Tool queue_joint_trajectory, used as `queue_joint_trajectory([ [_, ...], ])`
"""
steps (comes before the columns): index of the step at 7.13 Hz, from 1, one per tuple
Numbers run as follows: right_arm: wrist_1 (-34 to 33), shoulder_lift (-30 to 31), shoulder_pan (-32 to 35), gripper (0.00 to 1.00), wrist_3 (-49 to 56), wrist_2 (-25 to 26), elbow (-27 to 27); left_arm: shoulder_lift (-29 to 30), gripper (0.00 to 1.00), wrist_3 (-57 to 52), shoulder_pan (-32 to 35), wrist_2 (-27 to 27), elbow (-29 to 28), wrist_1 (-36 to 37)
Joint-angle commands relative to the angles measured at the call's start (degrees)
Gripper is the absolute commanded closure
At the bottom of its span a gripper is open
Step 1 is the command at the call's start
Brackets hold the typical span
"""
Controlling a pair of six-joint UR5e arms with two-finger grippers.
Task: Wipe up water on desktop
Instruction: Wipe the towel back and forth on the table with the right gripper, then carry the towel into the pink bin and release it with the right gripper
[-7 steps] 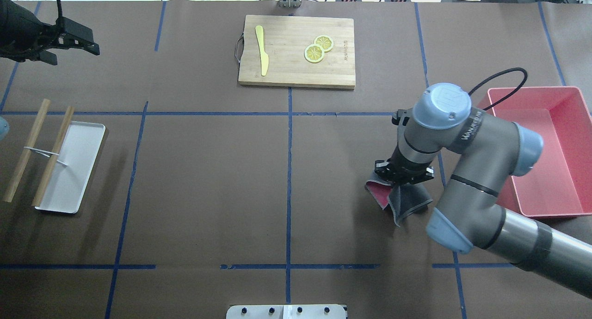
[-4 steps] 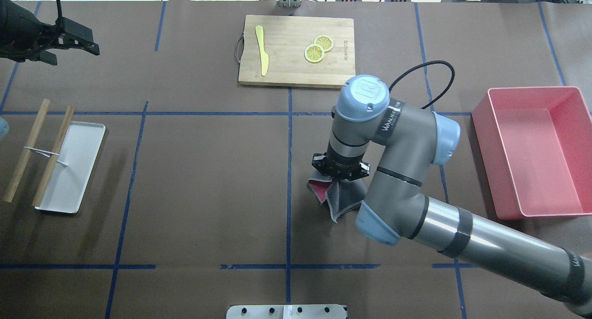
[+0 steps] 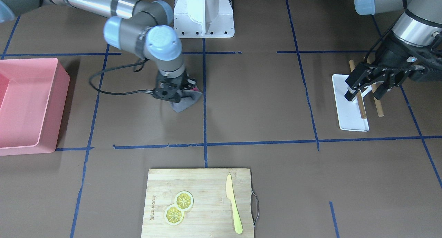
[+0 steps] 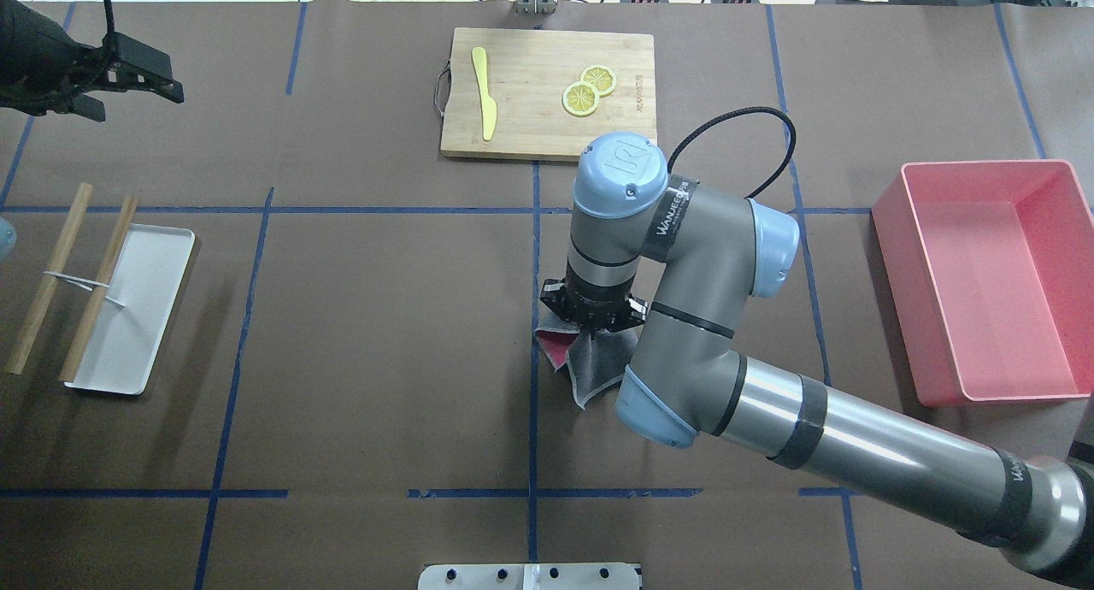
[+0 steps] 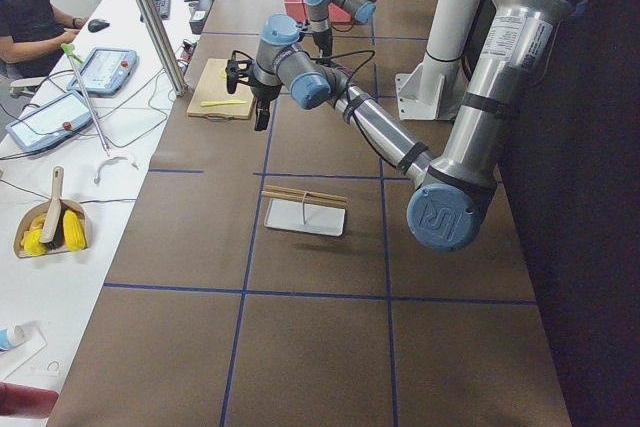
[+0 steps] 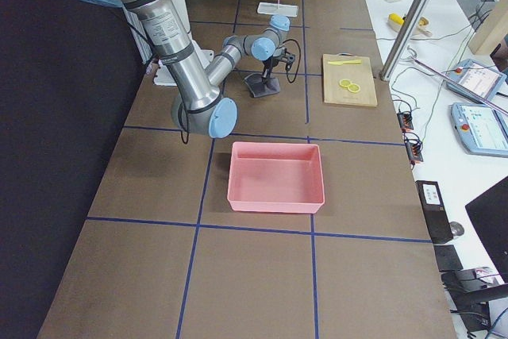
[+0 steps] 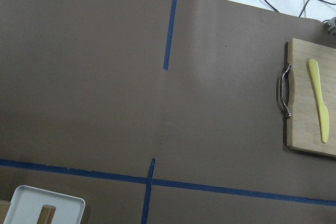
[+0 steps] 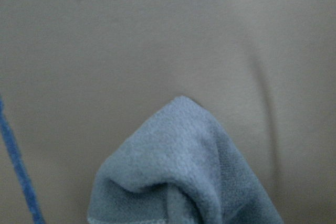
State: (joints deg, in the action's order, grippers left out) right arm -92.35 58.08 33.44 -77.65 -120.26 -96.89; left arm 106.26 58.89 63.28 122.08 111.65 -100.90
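Since a second ago the right gripper (image 4: 590,316) has dragged its cloth (image 4: 598,368) across the desktop (image 4: 367,333) and now sits below the board (image 4: 547,94).
White lettering on the right arm's sleeve starts "WAN"; the rest of it, and the board's stamp, can't be read. The grey cloth, pink on one fold, lies bunched on the desktop directly under the fingers (image 4: 551,302), on the robot's side of the board. The fingers are pinched narrow on its gathered top. The left gripper (image 3: 365,88), far off to the board's side, is spread wide and holds nothing.
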Motion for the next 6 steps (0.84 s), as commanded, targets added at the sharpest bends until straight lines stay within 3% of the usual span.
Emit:
queue_joint_trajectory([
  [1,-1.4,13.4,5.9,0.99,7.2,-0.4,-12.2,0.0,0.00,0.0,0.0,0.0,-0.1,0.0],
  [4,-10.6,24.7,19.4,0.99,26.1,-0.6,-25.5,0.0,0.00,0.0,0.0,0.0,-0.1,0.0],
  [6,-10.6,34.3,30.5,0.97,44.1,-6.1,-26.5,-0.1,0.00,0.0,0.0,0.0,-0.2,0.0],
])
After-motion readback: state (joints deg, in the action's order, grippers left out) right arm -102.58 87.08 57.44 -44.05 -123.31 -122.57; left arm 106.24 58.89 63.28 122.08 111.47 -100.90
